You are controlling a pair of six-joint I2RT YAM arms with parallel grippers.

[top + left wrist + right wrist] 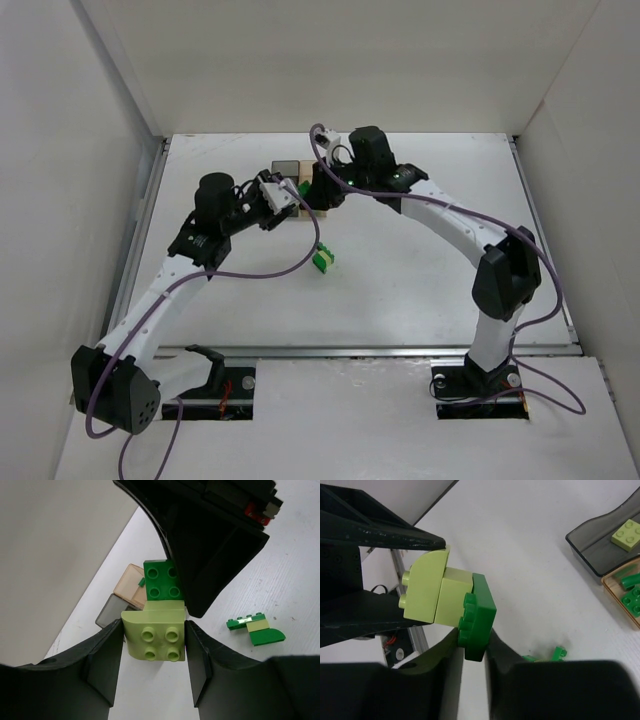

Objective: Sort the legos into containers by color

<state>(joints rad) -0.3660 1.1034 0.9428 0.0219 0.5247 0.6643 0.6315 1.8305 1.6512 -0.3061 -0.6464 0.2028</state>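
My two grippers meet above the table's far middle, each shut on one end of a joined stack of legos. My left gripper [154, 630] [278, 200] is shut on the pale yellow-green brick [155, 637] [422, 592]. My right gripper [474, 640] [318, 190] is shut on the dark green brick [481, 612] [162, 579] stuck to it. The smoky grey bin [590, 555] [109, 612] holds a pale brick [626, 534]. The tan bin [620, 597] [131, 582] beside it holds dark green bricks [632, 592]. In the top view both bins are mostly hidden behind the grippers.
A small joined cluster of dark green and pale legos [323, 258] [255, 629] [555, 655] lies on the white table in front of the grippers. White walls close in the table [420, 270] at left, back and right.
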